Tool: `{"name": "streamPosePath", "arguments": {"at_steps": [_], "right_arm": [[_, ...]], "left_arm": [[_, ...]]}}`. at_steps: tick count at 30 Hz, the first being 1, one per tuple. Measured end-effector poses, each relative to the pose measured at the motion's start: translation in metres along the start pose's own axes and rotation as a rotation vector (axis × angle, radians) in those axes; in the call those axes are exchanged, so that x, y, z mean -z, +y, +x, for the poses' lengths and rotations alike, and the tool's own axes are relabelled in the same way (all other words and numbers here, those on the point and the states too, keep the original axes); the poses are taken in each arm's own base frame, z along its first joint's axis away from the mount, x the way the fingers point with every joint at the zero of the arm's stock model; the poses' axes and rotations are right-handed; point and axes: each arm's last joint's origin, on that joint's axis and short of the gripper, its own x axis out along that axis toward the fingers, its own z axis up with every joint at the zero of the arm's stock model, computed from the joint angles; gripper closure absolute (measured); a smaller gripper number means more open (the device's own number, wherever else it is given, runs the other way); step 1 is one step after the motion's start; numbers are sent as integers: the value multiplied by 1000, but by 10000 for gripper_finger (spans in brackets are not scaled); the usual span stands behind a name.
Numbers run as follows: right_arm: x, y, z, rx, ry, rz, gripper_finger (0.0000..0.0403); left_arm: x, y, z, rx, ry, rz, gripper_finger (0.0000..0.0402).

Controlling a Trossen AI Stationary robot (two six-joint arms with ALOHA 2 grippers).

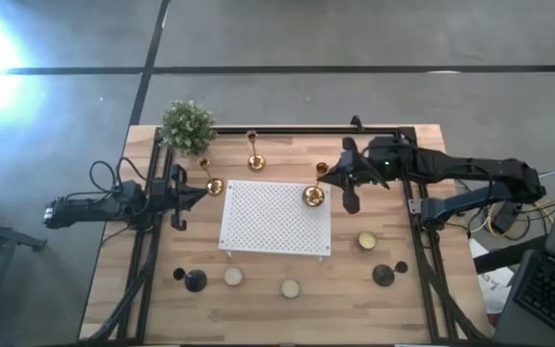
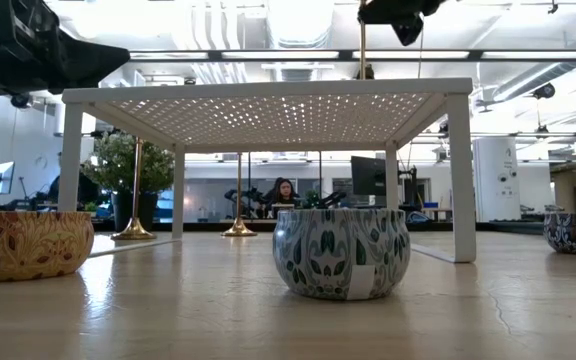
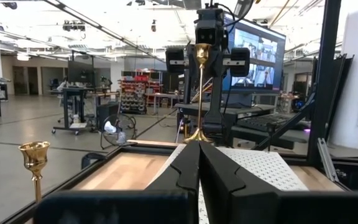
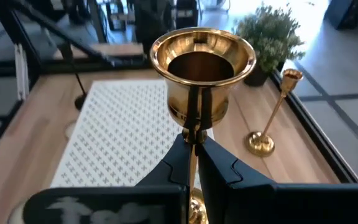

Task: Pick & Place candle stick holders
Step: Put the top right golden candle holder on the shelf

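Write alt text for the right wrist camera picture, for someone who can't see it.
The right gripper is shut on the slim stem of a brass candle stick holder, its cup upright, above a white perforated stand. Beyond, a second brass holder stands on the wooden table near a small potted plant.

The high view looks straight down on the whole table (image 1: 287, 308). The low view sits at tabletop height, facing the room. Each wrist view looks close along its own fingers. All four share the white rack (image 1: 276, 218).
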Motion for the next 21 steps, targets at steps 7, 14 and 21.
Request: {"name": "streamPosePath", "arguments": {"at_steps": [7,14,21], "right_arm": [[18,-2,-11,52,-35,42,394],[27,-2,-10,49,-44,59,394],[31,-4,-8,55,-35,72,394]], "left_arm": [[0,0,0,0,0,-3,390],[0,0,0,0,0,-2,390],[2,0,0,-1,25,-12,390]]}}
